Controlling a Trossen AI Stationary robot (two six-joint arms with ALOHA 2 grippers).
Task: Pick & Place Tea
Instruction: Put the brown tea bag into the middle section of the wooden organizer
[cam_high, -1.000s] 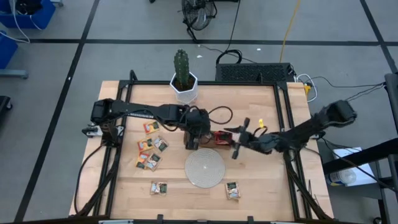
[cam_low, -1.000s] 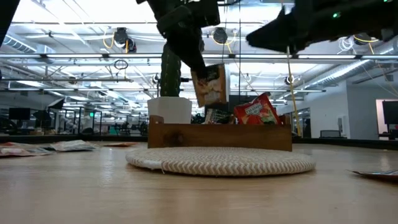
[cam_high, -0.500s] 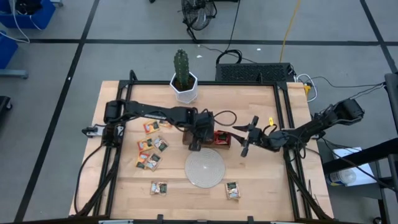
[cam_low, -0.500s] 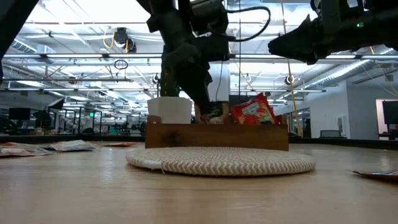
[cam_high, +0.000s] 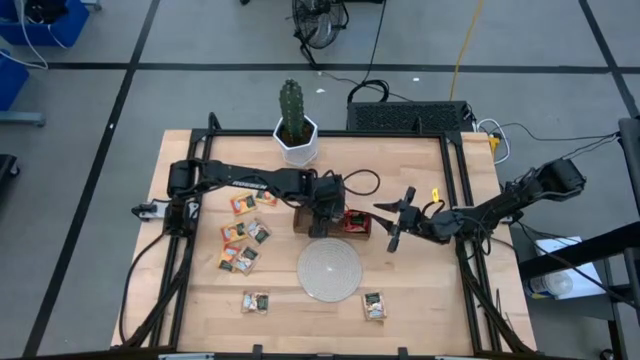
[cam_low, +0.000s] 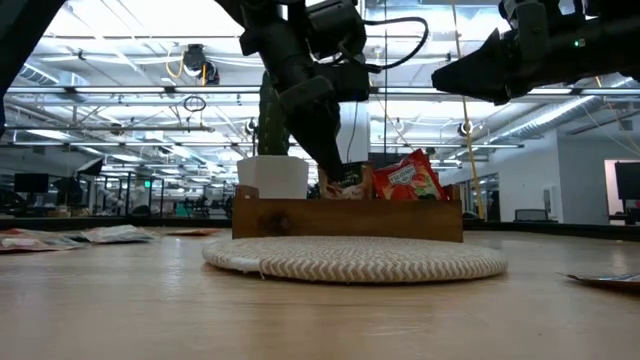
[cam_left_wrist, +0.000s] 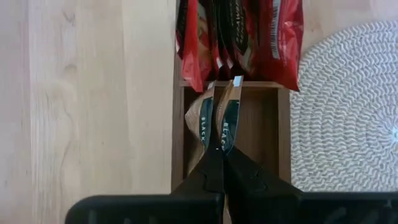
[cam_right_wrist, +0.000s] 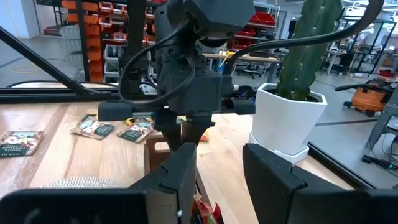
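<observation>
My left gripper (cam_high: 319, 222) is shut on a brown tea sachet (cam_left_wrist: 227, 121) and stands low over the middle compartment of the wooden tray (cam_high: 302, 226). In the low view the sachet (cam_low: 349, 179) sits just behind the tray's front wall (cam_low: 350, 217). Several red sachets (cam_left_wrist: 249, 37) stand on edge in the compartment toward the table's right, also seen in the high view (cam_high: 355, 221). My right gripper (cam_high: 392, 222) is open and empty in the air to the right of the tray; it also shows in its own wrist view (cam_right_wrist: 217, 168). My left gripper pinches the brown sachet's upper edge (cam_left_wrist: 219, 142) between its two fingers (cam_left_wrist: 239, 168), coming from above and pointing down. The sachet hangs below the fingers inside the tray's middle compartment. The tray wall hides its lower end, so I cannot tell whether it rests on the floor.
The round woven disc (cam_high: 329, 270) lies just nearer than the tray. Loose sachets lie on the table's left part (cam_high: 245, 232) (cam_high: 243, 203) and near the front edge (cam_high: 256, 301) (cam_high: 374, 305). A cactus in a white pot (cam_high: 295, 130) stands at the far edge.
My left gripper has gone down with the brown sachet, from well above the tray into its middle compartment, staying shut. My right gripper has drawn back a little toward the table's right edge.
</observation>
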